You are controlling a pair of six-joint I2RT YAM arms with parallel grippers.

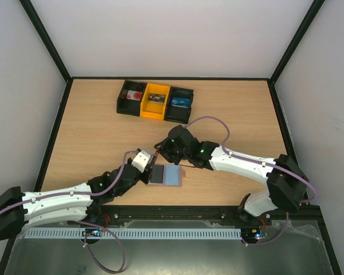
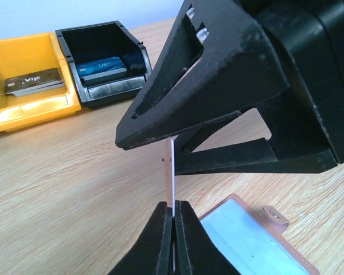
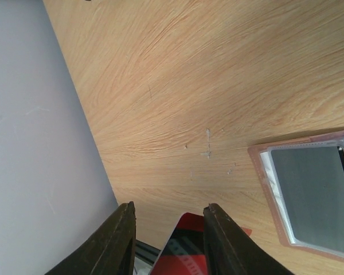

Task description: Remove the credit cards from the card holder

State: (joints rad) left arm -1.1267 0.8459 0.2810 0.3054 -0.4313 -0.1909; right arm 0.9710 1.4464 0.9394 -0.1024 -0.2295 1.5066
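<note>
Pinched shut with the left tool [image 2: 173, 205] on the thin edge of the reddish credit card [image 2: 172, 166], upright just beside the open card holder [image 2: 258, 246] lying on the desk [image 2: 74, 172], with the right tool [image 3: 171, 209] half open on either side of that card and not clearly squeezing it. Probably light, stiff and slippery, so best gripped flat across both faces. Far back: a yellow bin [image 2: 40, 112] with a grey card [image 2: 34, 80], a black bin [image 2: 112, 90] with a blue card [image 2: 103, 67].
</note>
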